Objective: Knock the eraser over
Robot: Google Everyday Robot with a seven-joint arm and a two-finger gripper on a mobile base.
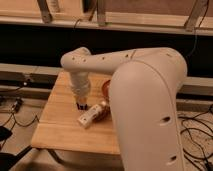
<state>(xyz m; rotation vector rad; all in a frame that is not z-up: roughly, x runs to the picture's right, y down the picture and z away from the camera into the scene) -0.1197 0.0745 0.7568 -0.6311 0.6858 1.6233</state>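
My gripper (80,102) points straight down from the white wrist over the left middle of the wooden table (57,127) and is shut. Right at its tip a small black shape shows, which I take to be the eraser (82,106). It stands upright on the table, with only a short dark piece visible. I cannot tell whether the gripper touches it. A pale beige oblong block (92,116) lies on its side just right of and in front of that spot.
A red-brown round object (106,90) sits behind the beige block, half hidden by my bulky white arm (150,100), which covers the table's right side. Cables lie on the floor at the left (11,116) and right (200,137). Dark shelving runs behind.
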